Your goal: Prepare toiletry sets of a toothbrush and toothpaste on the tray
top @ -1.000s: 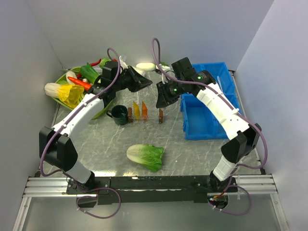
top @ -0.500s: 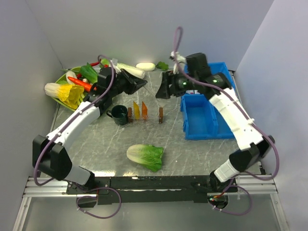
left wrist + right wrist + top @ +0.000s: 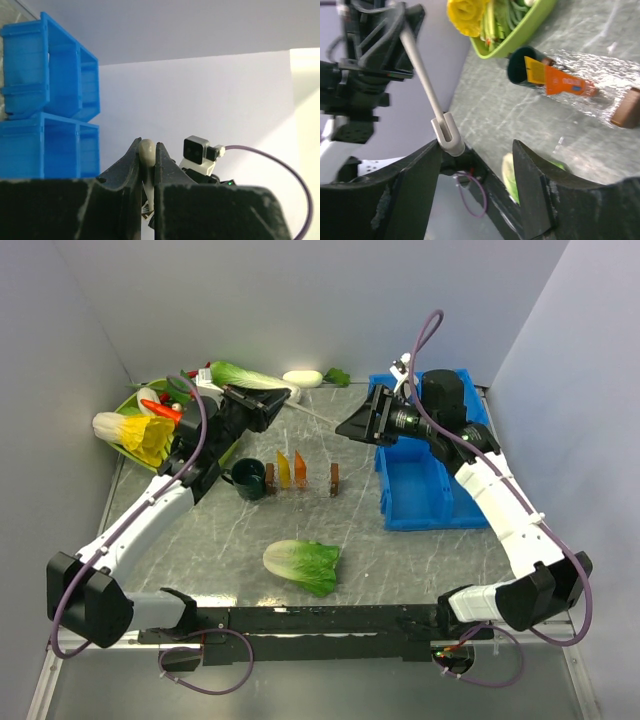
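Left gripper (image 3: 268,404): clenched on 1 end of the thin pale stick toothbrush (image 3: 318,415), which is held in the air at the far side and pointed right toward the right gripper.
Right gripper (image 3: 477,147): fingers spread wide, nothing grasped; the brush's slotted end is seen just beside 1 finger (image 3: 420,170); whether they touch cannot be told.
Toothpaste: 1 small yellow tapered tube (image 3: 283,470) and 1 small orange tapered tube (image 3: 300,471) are stood side by side on the clear tray (image 3: 318,483), between 2 brown end blocks (image 3: 334,480).
Dark green mug (image 3: 246,479): set just left of the tray.
Blue plastic bin (image 3: 430,495): placed at the right, under the right arm.
Leafy cabbage (image 3: 303,566): laid nearer, well apart from the tray.
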